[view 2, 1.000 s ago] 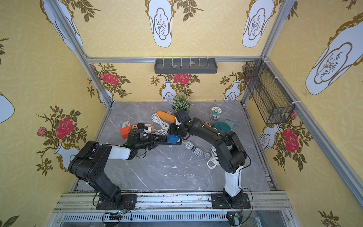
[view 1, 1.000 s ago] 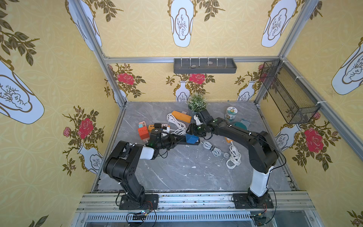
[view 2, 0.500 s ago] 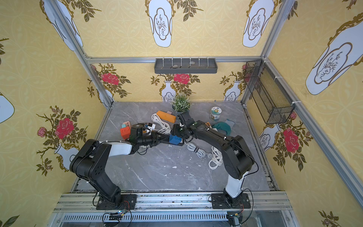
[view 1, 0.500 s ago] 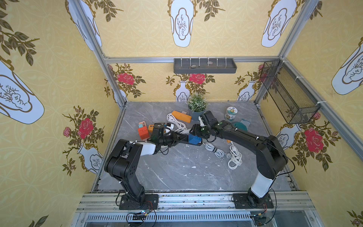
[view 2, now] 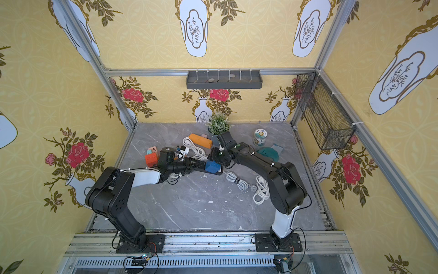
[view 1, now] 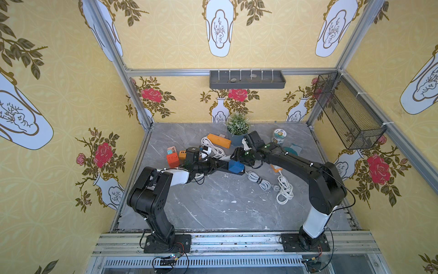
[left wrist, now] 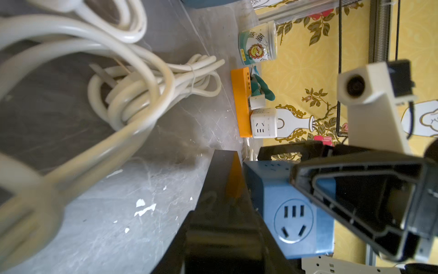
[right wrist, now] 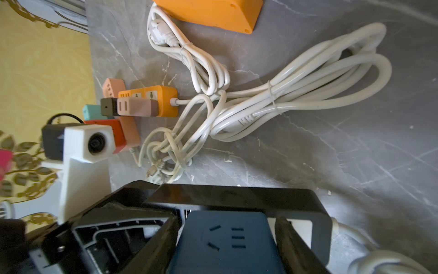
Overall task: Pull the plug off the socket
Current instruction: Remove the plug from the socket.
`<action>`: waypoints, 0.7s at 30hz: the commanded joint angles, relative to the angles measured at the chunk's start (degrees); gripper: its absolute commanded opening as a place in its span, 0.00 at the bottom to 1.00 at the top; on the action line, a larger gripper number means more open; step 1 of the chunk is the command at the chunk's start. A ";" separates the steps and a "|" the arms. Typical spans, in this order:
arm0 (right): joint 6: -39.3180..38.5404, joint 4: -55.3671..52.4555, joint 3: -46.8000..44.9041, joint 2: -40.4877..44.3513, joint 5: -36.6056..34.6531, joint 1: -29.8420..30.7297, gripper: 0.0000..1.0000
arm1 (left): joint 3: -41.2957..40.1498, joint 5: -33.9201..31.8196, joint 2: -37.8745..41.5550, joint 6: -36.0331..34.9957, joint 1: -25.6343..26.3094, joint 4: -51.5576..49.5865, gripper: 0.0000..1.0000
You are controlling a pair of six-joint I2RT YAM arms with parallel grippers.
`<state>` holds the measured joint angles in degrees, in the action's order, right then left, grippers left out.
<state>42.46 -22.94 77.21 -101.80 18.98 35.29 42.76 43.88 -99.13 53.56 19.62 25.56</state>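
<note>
Over the grey marble counter (view 1: pixel 213 208), the left end effector (view 1: pixel 217 165) pinches the black power strip (right wrist: pixel 237 197), whose length runs rightward. Just beyond, the blue cube adapter (view 1: pixel 235 167) sits plugged into it, clamped by the right end effector (view 1: pixel 237 159).

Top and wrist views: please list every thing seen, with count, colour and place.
table: one, grey, cell floor
plant: one, green, back middle
jar: one, clear, back right
orange power strips: three, orange, back, left, right
red cube socket: one, red, left
cables: several coils, white, back and right
shelf: one, grey, back wall
basket: one, black, right wall
black power strip: one, black, middle
blue cube plug: one, blue, on black power strip
left gripper: one, black, shut on black power strip
right gripper: one, black, shut on blue cube plug
</note>
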 commanded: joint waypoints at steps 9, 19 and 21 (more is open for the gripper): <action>-0.23 4.84 -7.54 8.66 -17.69 7.36 0.36 | -0.32 -15.69 -1.04 -5.31 -1.20 -20.73 0.12; 3.84 16.74 -21.14 23.26 -1.93 -5.08 0.39 | -3.35 -6.70 4.77 -6.40 -1.02 -7.10 0.50; 6.04 21.50 -26.12 26.03 3.15 -7.66 0.39 | -4.15 -10.02 8.91 -8.37 -1.06 -9.21 0.58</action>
<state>45.17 -9.96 55.00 -78.06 13.21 29.67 39.35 38.00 -93.25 49.25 18.57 18.48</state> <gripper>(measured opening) 0.640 0.576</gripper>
